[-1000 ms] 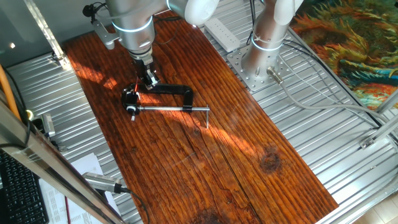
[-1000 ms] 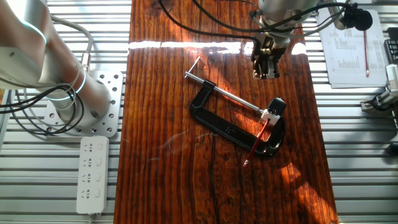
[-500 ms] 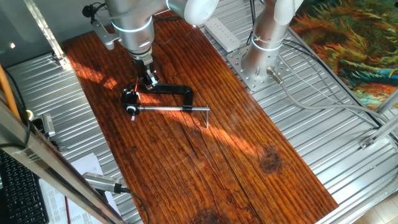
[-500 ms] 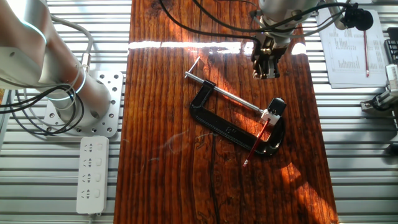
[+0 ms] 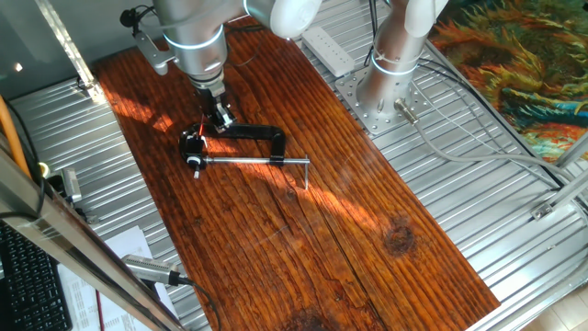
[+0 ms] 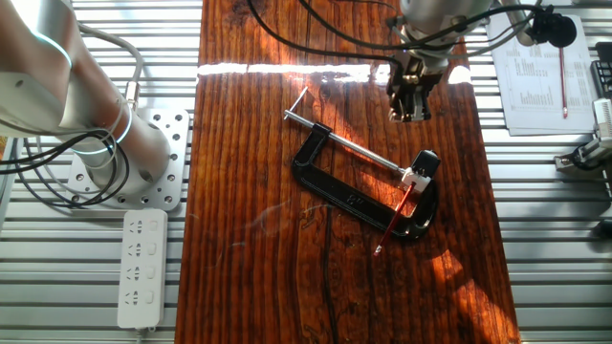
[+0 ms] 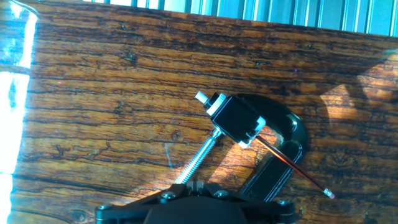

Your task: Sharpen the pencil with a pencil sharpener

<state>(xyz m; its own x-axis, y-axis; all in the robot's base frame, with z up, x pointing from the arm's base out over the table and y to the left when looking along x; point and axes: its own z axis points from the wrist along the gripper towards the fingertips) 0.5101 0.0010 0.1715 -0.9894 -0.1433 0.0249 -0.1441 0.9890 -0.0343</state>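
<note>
The pencil sharpener (image 7: 233, 118) is a small black block with a white edge, held between the C-clamp's steel rod (image 7: 199, 158) and its black frame (image 7: 283, 155). The thin red pencil (image 7: 292, 167) sticks out of the sharpener, slanting across the frame; its free end is in the air above the wood. In the other fixed view the pencil (image 6: 394, 222) and sharpener (image 6: 424, 163) lie at the clamp's left end. My gripper (image 6: 412, 103) hovers above the table, behind the clamp and apart from it, with its fingers closed together and nothing between them. It also shows in the hand view (image 7: 198, 185) and in one fixed view (image 5: 220, 116).
The black C-clamp (image 6: 349, 196) lies flat on the wooden tabletop (image 6: 258, 268). A second arm's base (image 6: 124, 158) and a white power strip (image 6: 142, 268) stand on the metal frame to the left. Papers (image 6: 555, 81) lie off the table's right edge.
</note>
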